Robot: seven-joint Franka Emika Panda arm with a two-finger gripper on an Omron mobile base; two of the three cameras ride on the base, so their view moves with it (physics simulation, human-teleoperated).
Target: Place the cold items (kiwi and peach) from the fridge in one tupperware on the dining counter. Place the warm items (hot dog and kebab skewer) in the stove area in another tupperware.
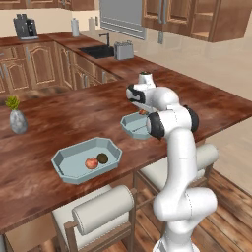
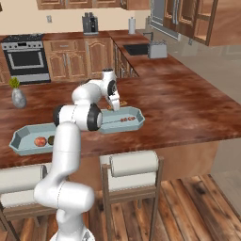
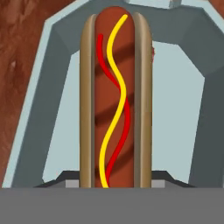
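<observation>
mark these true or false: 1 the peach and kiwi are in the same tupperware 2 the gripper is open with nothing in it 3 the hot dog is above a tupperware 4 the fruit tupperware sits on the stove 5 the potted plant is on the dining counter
1. True. The peach and the kiwi lie side by side in one tupperware.
2. False. The gripper is shut on the hot dog.
3. True. The hand view shows it over the floor of the second tupperware.
4. False. It sits on the dining counter.
5. True. The potted plant stands on the counter, apart from both containers.
</observation>
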